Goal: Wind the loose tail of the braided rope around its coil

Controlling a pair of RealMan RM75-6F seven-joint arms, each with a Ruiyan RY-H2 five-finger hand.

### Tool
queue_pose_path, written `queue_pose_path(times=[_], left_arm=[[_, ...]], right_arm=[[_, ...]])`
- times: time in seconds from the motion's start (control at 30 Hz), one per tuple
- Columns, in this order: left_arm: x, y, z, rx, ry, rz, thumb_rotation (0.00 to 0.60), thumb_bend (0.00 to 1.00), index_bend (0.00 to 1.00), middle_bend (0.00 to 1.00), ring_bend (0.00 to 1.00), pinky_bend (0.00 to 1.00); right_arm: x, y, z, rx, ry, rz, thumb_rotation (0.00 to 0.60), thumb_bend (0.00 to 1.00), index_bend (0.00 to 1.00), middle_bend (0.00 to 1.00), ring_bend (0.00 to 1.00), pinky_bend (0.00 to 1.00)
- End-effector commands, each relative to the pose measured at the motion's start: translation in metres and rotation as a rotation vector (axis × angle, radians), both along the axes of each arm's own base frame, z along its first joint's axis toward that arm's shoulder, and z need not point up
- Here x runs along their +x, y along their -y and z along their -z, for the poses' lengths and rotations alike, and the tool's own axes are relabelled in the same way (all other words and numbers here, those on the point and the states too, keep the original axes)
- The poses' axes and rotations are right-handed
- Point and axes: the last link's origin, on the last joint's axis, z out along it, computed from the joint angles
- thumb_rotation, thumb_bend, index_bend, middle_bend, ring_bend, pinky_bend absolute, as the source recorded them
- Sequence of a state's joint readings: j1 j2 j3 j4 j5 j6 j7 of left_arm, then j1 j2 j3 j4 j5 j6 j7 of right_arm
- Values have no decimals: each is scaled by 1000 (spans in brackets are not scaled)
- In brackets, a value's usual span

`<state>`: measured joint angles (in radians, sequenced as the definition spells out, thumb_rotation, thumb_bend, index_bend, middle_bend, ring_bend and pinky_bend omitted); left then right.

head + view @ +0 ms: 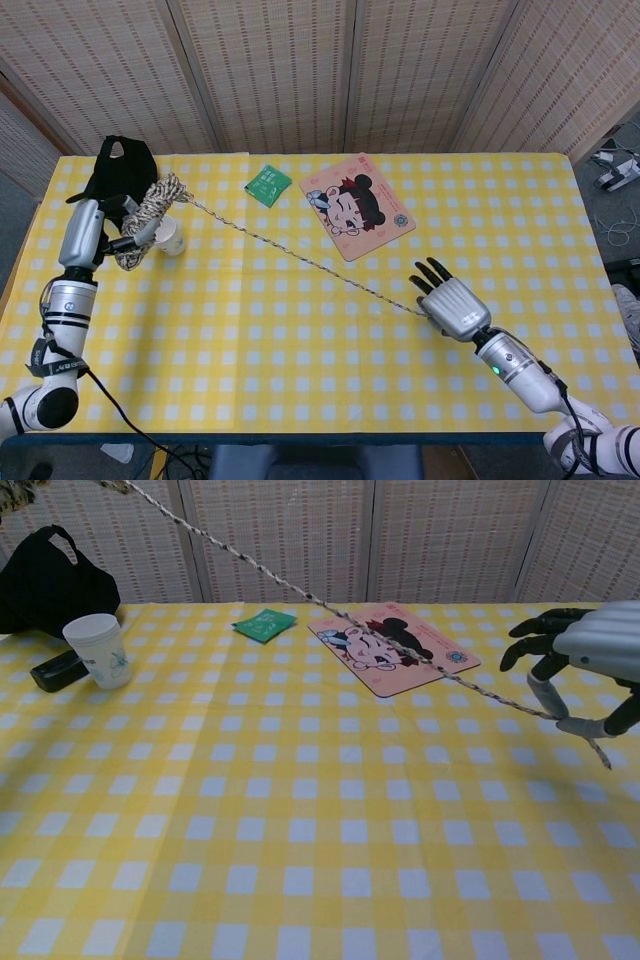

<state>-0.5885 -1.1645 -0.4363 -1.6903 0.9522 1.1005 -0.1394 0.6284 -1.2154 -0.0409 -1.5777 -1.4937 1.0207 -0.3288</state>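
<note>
So the rope (300, 256) ran taut, a straight diagonal from the far left corner down to the near right.

Left hand (85, 235) gripped the coil (145, 215) above the table (300, 350), by the paper cup (170, 238) and black cap (120, 170). Right hand (452, 305) pinched the tail's end, other fingers spread. The line passed over open cloth near the cartoon mat (358, 205); a green packet (267, 183) lay beyond.
</note>
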Motion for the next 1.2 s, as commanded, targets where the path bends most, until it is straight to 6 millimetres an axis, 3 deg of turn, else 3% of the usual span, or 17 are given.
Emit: queue_pose_path(times=[0.03,0.43,0.67,0.93,1.2], left_arm=[[3,1,7,-8,-46,14,346,228,771,829,695,539],[26,2,52,-23,-197,93,364,228,767,829,694,539],[45,12,77,-62,-208,173,365,228,767,829,692,539],[65,32,94,-84,-197,291,365,228,766,829,691,539],[71,55,105,-119,-205,396,365,228,766,829,690,539]], right_arm=[[25,-1,-3,1,60,-72,600,396,623,187,0,0],[153,-5,-5,91,261,-323,600,397,623,188,0,0],[212,4,-2,110,377,-374,600,396,623,188,0,0],[255,26,3,86,464,-362,600,396,623,188,0,0],[270,50,5,37,494,-313,600,396,623,187,0,0]])
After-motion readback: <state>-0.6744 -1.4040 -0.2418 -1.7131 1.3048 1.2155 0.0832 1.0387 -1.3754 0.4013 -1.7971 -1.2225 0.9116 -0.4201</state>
